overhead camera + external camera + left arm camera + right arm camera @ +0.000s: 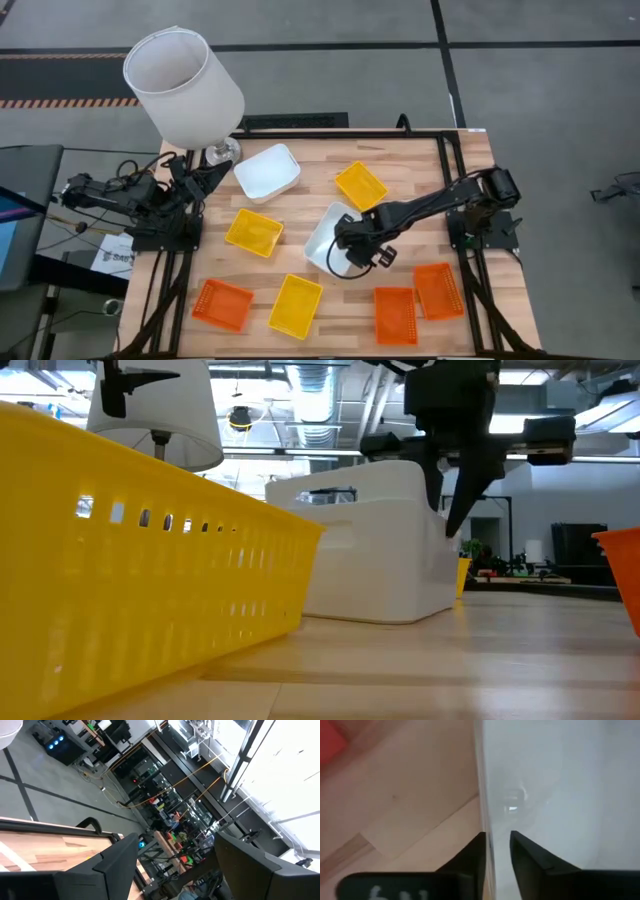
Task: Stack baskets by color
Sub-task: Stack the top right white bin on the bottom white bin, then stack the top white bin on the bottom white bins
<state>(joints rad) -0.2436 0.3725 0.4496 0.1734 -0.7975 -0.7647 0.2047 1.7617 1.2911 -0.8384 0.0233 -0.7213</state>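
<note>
A white basket lies mid-table; in the low view this white basket rests on the wood. My right gripper points down at its near-right wall, open, one finger outside and one inside. Another white basket stands at the far left. Three yellow baskets and three orange ones lie singly. My left gripper waits open at the table's left edge, holding nothing. My right gripper straddles the white basket's wall from above, one finger inside and one outside, with a gap showing on the inner side. The outer finger stands right against the rim; whether it touches, I cannot tell. The basket rests on the table.
A large white lampshade on a lamp stands at the far left corner beside my left arm. In the low view a yellow basket fills the foreground and an orange one shows at the right. Bare wood lies between the baskets.
</note>
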